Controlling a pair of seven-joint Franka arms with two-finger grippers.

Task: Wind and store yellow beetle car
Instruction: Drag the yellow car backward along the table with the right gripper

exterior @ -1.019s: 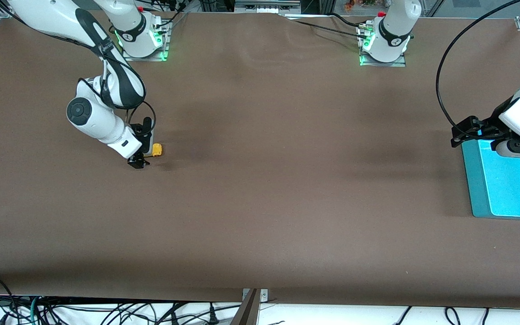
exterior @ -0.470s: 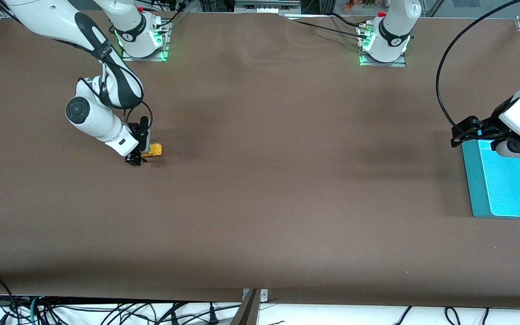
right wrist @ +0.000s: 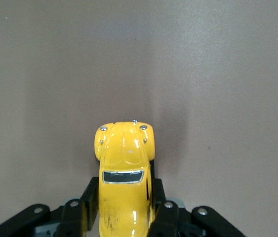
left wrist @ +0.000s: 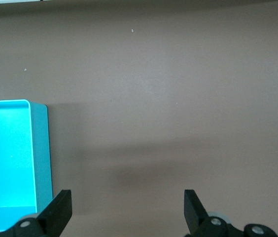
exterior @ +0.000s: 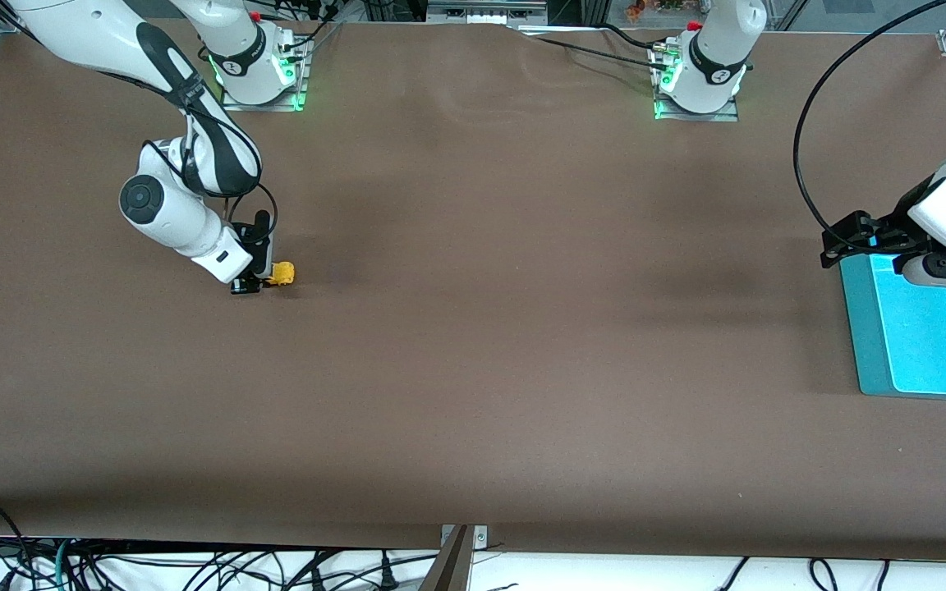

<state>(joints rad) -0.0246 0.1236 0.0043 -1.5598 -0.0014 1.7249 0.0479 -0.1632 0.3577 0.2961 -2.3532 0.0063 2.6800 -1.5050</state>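
Yellow and rounded, the small toy beetle car (exterior: 281, 273) sits on the brown table cover (exterior: 473, 328) at about nine o'clock of the front view, toward the right arm's end of the table. The right gripper (exterior: 253, 282) is low at the table and its two black fingers (right wrist: 164, 217) are pressed together on the rear half of the car; in the right wrist view the bonnet and headlights point away from the gripper. I judge this side grip is chosen so the wheels keep contact with the table, because a pull-back toy is wound by dragging it backward on its wheels.

At about three o'clock lies the shallow turquoise plastic tray (exterior: 871, 345), well apart from the car and probably the place for storing it. The left gripper (exterior: 849, 238) waits over the tray corner that is toward the robots' bases, with its black fingers (left wrist: 59, 211) spread wide and nothing between them.
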